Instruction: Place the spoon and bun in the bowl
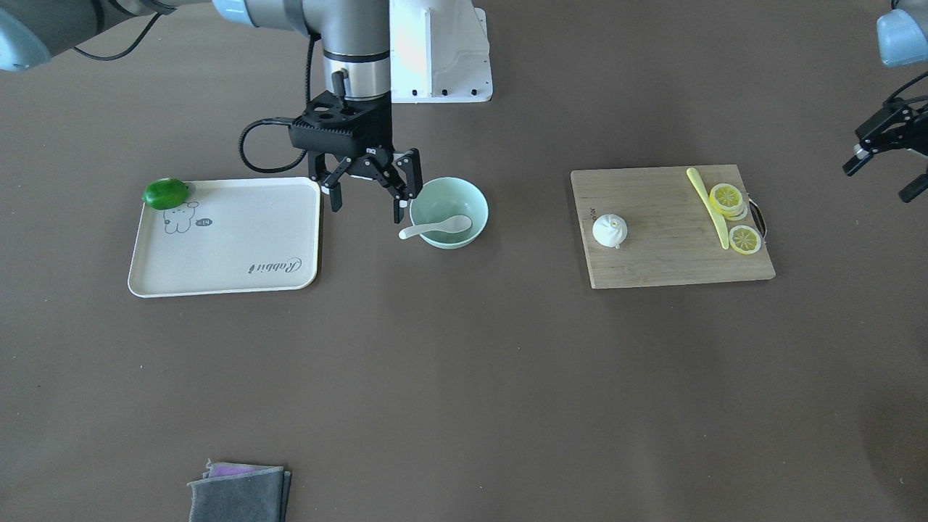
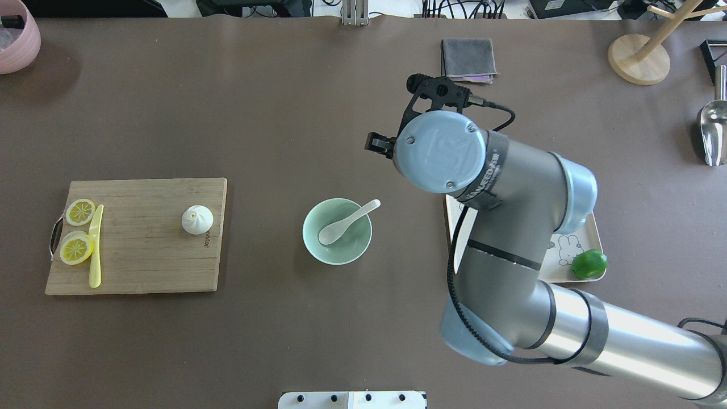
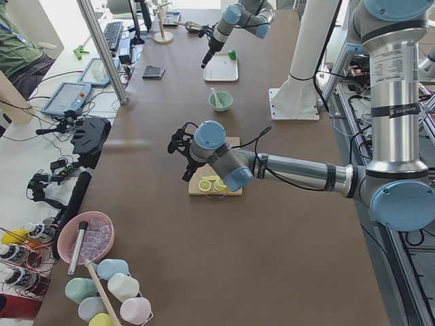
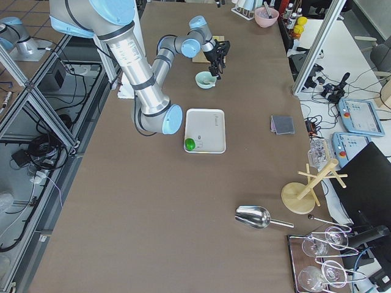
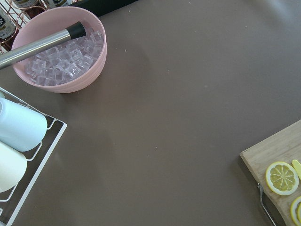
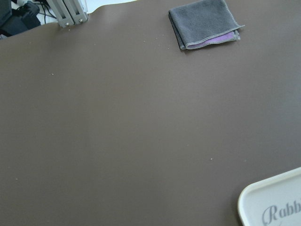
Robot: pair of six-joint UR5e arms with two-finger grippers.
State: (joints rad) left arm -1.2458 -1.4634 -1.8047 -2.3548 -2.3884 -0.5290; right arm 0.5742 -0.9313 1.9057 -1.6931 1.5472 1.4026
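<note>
The white spoon [image 1: 438, 228] lies in the mint-green bowl [image 1: 464, 190] at mid-table, its handle sticking out over the rim; both also show in the overhead view, spoon [image 2: 341, 224] and bowl [image 2: 335, 253]. The white pleated bun [image 1: 610, 230] sits on the wooden cutting board [image 1: 667, 254], seen from overhead too [image 2: 197, 219]. My right gripper [image 1: 367, 212] is open and empty, hovering just beside the bowl on the tray's side. My left gripper [image 1: 881, 181] is open and empty, off beyond the board's far end, away from the bun.
On the board lie a pale-yellow knife [image 1: 709, 206] and lemon slices [image 1: 727, 197]. A cream tray [image 1: 232, 254] with a green lime [image 1: 166, 193] at its corner stands beside the right gripper. A grey folded cloth [image 1: 239, 493] lies at the table edge. A pink ice bowl [image 5: 56, 52] stands near the left wrist.
</note>
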